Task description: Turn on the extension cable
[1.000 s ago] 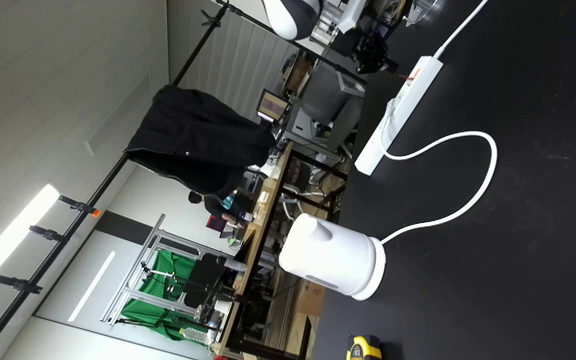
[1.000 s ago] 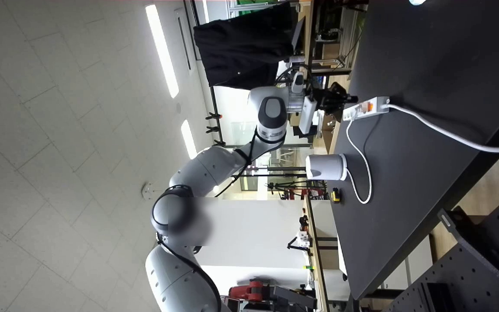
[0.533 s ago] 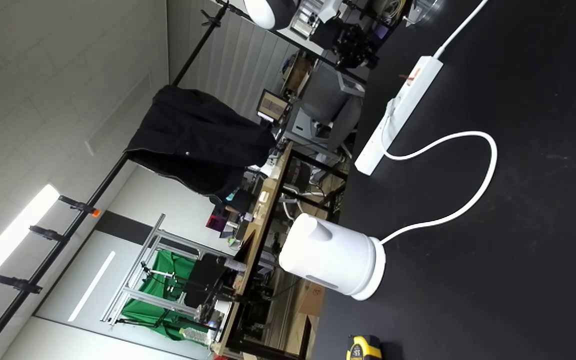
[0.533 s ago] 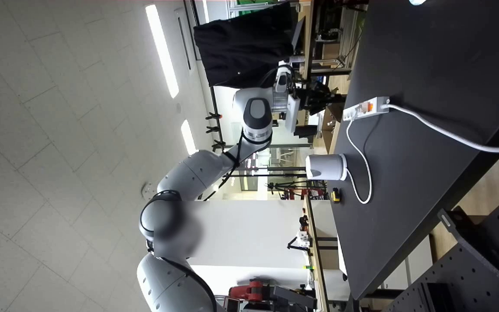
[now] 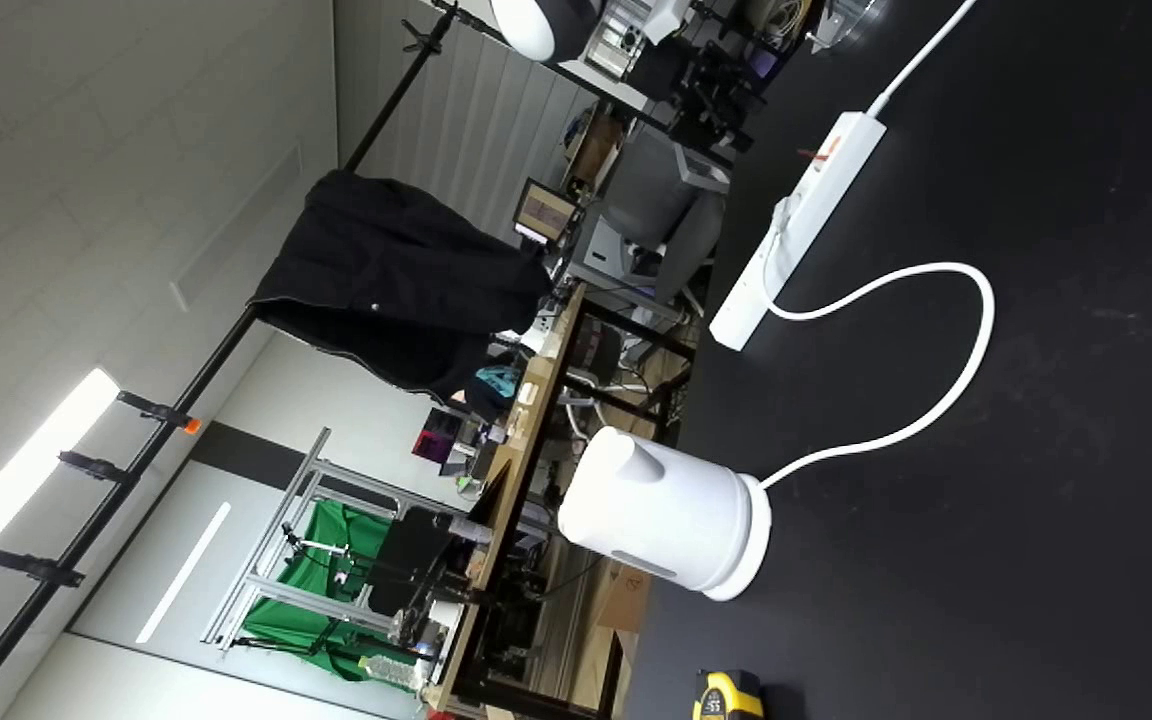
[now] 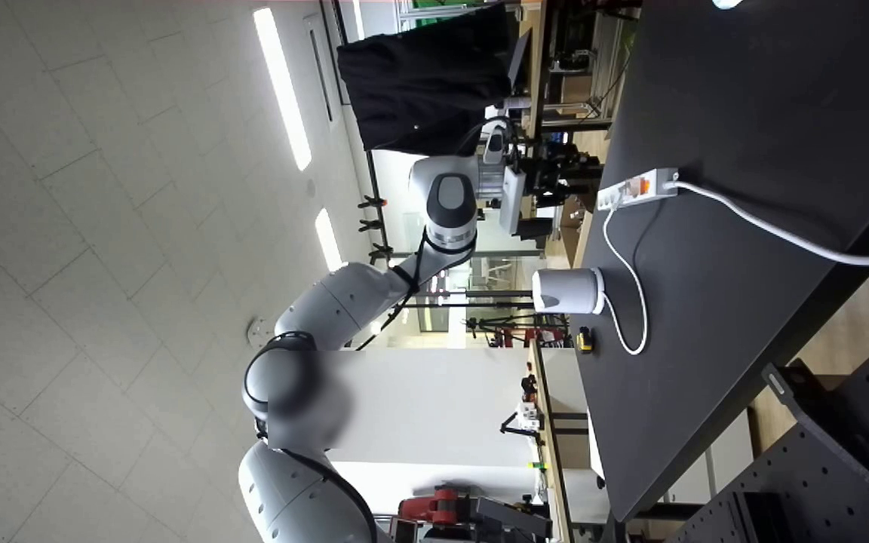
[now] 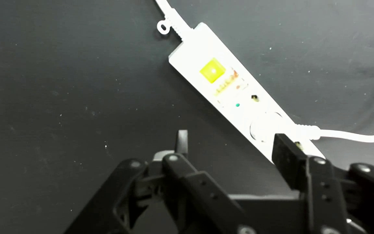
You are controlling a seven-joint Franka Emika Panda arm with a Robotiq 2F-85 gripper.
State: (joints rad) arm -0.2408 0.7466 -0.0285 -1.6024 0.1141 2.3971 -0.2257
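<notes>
The extension cable [image 7: 245, 109] is a long white power strip lying on the dark table, seen in the wrist view and in both exterior views [image 5: 801, 230] [image 6: 623, 192]. Near its cord end sits the square switch [image 7: 213, 70], bright yellow in the wrist view and orange in an exterior view [image 6: 643, 186]. A white plug [image 7: 307, 131] is in one of its sockets. My gripper [image 7: 233, 149] hangs above the table, apart from the strip, its fingers spread with nothing between them. In the wrist view the right finger [image 7: 287, 159] overlaps the strip's socket end.
A white kettle [image 5: 666, 510] stands on the table, its white cord [image 5: 981, 320] looping to the strip. Beyond it lies a yellow and black tape measure [image 5: 729, 697]. The strip's own cord [image 6: 789, 234] runs over the table's edge [image 6: 857, 249].
Between a second and half a second ago my gripper rises away from the strip. Its fingers then spread from shut to open. The strip and kettle keep their places.
</notes>
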